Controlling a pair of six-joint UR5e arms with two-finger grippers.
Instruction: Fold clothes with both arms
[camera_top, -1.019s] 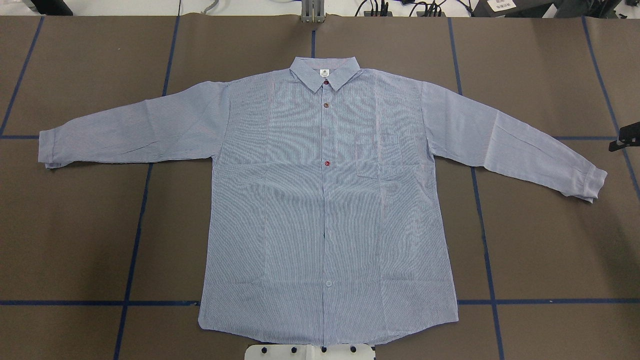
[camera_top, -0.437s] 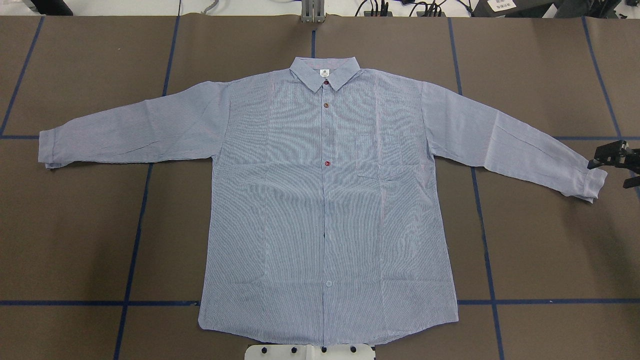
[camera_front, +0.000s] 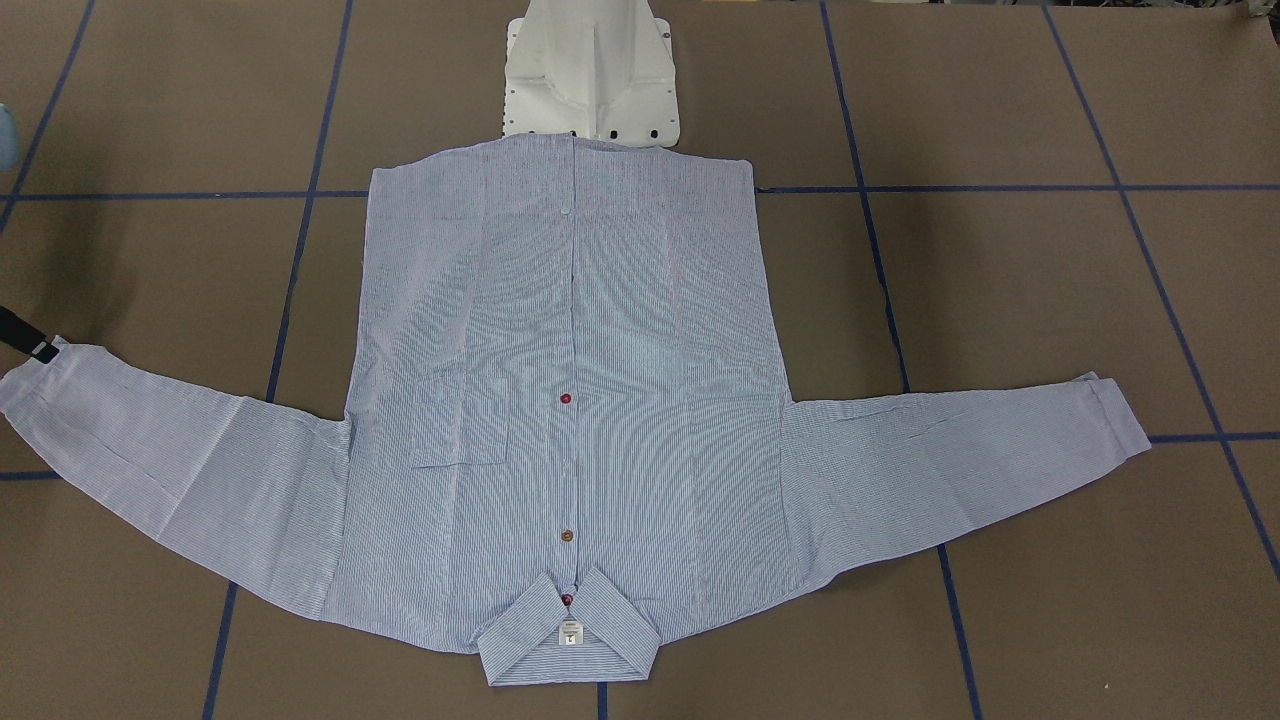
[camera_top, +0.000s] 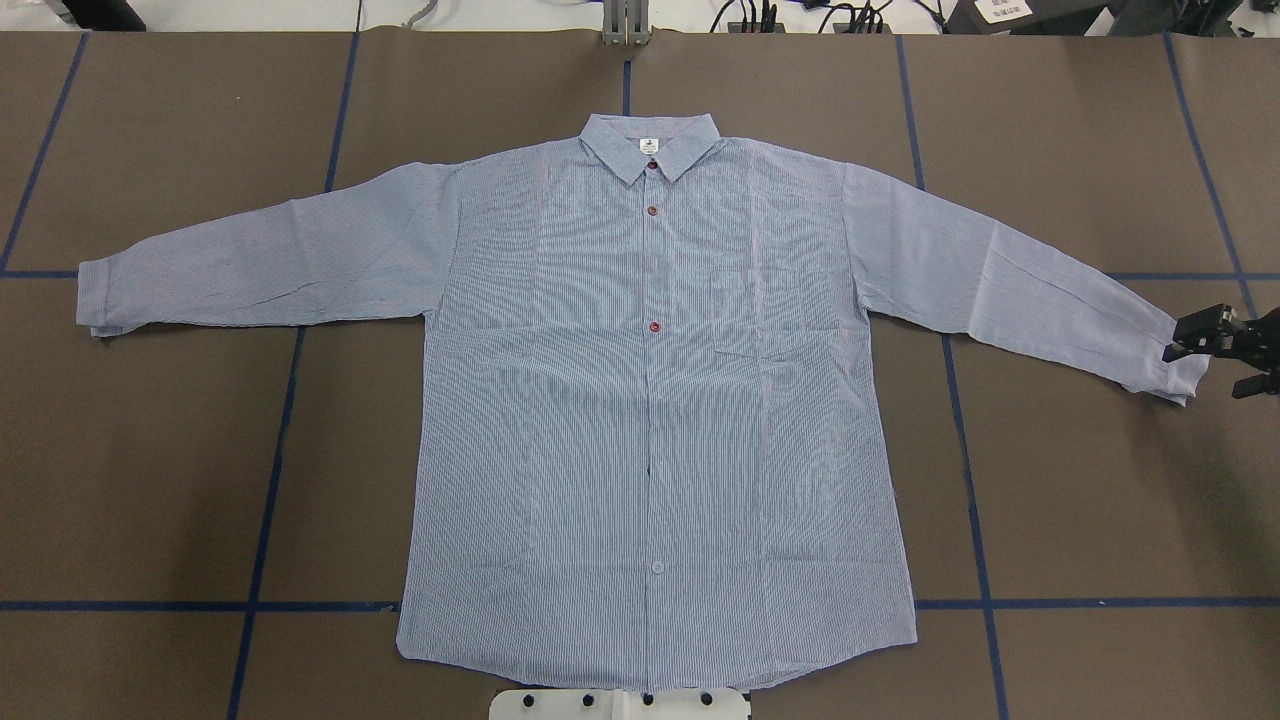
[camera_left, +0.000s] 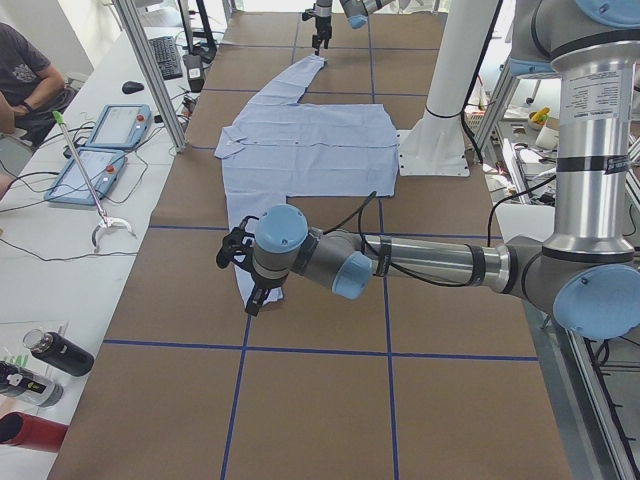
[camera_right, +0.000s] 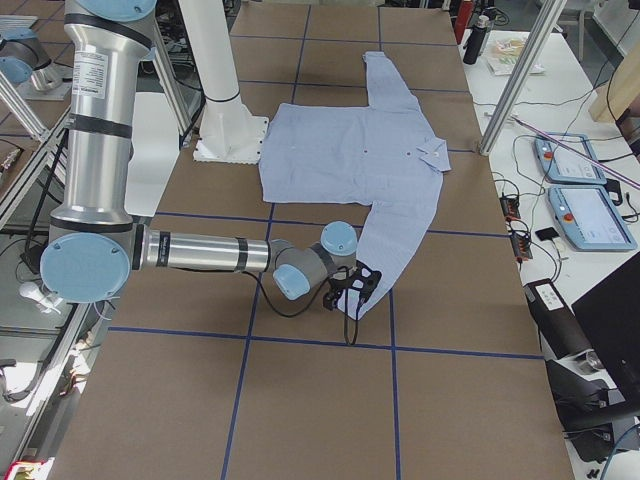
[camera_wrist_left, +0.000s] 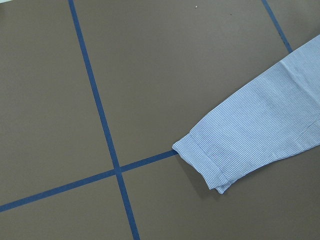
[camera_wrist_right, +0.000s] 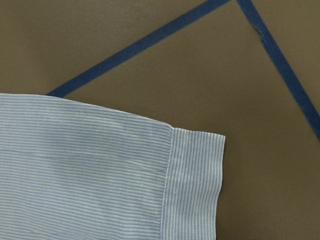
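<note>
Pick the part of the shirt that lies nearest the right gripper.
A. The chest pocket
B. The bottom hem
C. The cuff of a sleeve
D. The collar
C: in the overhead view the right gripper sits right at the sleeve cuff, at the end of the outstretched sleeve and far from the collar.

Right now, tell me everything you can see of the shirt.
The shirt is light blue and white fine-striped thin fabric, long-sleeved, buttoned, lying flat and face up on the brown table, unfolded, sleeves spread wide. Its collar with white tag points away from the robot; dark red buttons, a chest pocket. The right gripper, jaws apart, is at one cuff; contact unclear.
</note>
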